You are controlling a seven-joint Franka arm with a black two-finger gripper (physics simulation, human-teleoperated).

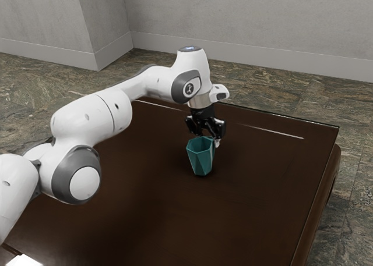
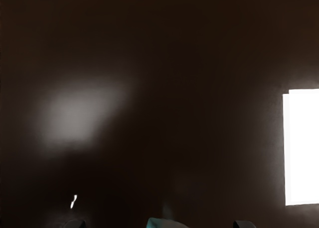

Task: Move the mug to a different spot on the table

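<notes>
The black fingers point(image 1: 217, 131) are spread apart and released, holding nothing. The teal mug point(image 1: 201, 156) stands upright on the dark surface point(image 1: 262, 178) directly beneath them. Its rim lies just below and between the two tips, with neither side clasped.

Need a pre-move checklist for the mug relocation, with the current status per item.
1. Gripper positioned at the mug rim: ok.
2. Mug upright on the table: ok.
3. Jaws open, with teal mug wall between them and gaps on both sides in the wrist view: ok.
4. Grip closed on mug: not ok, not yet done.
5. Bare table toward the exterior view's right for a new spot: ok.
6. Gripper low enough on the wall: cannot tell.
</notes>
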